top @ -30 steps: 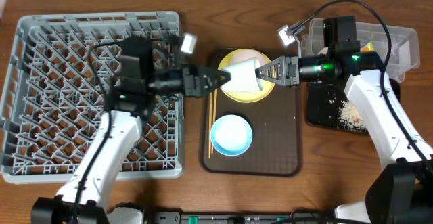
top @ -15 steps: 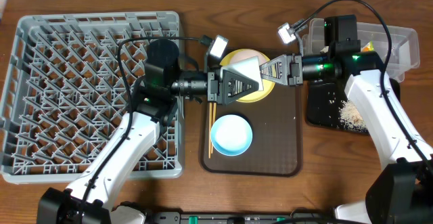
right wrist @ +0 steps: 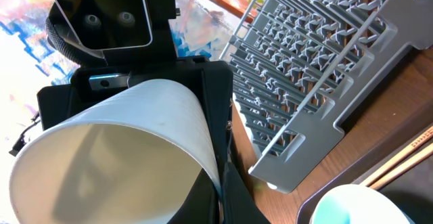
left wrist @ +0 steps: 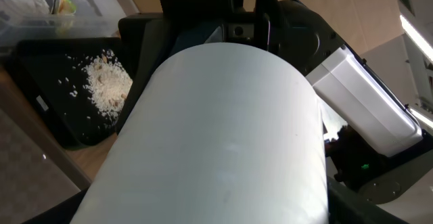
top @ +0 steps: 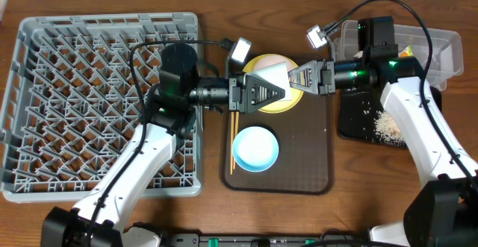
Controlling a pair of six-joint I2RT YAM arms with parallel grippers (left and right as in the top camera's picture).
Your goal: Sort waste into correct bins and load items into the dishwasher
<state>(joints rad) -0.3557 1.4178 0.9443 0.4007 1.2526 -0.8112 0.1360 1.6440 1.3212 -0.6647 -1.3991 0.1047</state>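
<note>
The small white cup (top: 270,74) hangs on its side above the round yellow plate (top: 284,104), between both grippers. My right gripper (top: 291,80) is shut on the cup's rim (right wrist: 210,163). My left gripper (top: 278,92) reaches in from the left, its jaws alongside the cup body (left wrist: 223,136). The cup hides the fingers, so contact is unclear. The light blue bowl (top: 255,148) and the wooden chopsticks (top: 234,127) lie on the brown serving tray (top: 306,165). The grey dish rack (top: 75,98) stands on the left. Rice scraps (top: 388,126) lie on the black tray (top: 351,124). The wrapper (top: 405,51) is in the clear tub (top: 441,49).
A pinkish-white round dish sits on the yellow plate. The dish rack also shows in the right wrist view (right wrist: 325,55). The rice (left wrist: 107,85) and the clear tub (left wrist: 40,14) also show in the left wrist view. Bare wooden table (top: 351,202) lies along the front.
Over the last second my left gripper has swung right from the rack's edge to the cup. In the last half second nothing has visibly moved. The right arm has held still.
</note>
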